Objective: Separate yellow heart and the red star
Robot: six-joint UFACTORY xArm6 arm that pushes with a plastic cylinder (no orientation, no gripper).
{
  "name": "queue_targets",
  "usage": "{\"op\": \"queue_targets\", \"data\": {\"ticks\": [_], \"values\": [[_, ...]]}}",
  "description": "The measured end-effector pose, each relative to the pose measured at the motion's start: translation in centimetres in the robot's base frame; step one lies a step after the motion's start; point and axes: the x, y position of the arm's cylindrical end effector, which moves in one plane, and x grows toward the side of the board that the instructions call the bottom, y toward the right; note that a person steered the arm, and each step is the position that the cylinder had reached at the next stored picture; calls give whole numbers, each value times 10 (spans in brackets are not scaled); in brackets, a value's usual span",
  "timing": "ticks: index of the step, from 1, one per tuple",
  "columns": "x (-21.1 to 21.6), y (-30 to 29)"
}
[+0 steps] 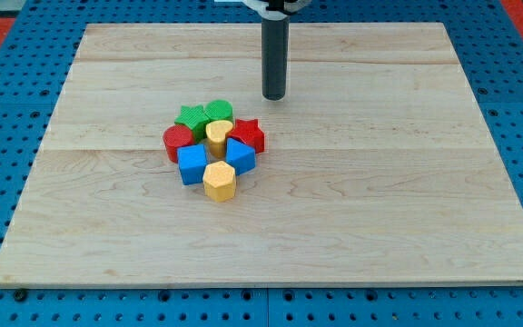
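The pale wooden plank counter [407,209] lies on a blue pegboard base [7,100] dotted with holes. From the counter's top edge a straight dark rod [274,50] comes down, and my tip [274,97] rests on bare wood, apart from every block, up and to the view's right of the cluster. This tool has no jaws, so it neither opens nor closes, and it touches nothing.

All the blocks sit packed together left of the counter's centre. The blue cube [192,164] lies at the cluster's lower left, with a second blue block [241,154] just to its right and a yellow hexagonal block [219,181] nearest the bottom edge. A red round block [177,141] is on the left side. Two green blocks, a star [190,116] and a rounder one [218,112], form the top. The red star [249,134] is on the right, pressed against the small yellow heart [218,133] in the middle, hemmed in on all sides.

No writing or labels are legible.
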Motion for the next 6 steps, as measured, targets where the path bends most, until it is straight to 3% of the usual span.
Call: {"op": "queue_targets", "data": {"ticks": [2,4,6], "values": [[-3,0],[25,-11],[61,-83]]}}
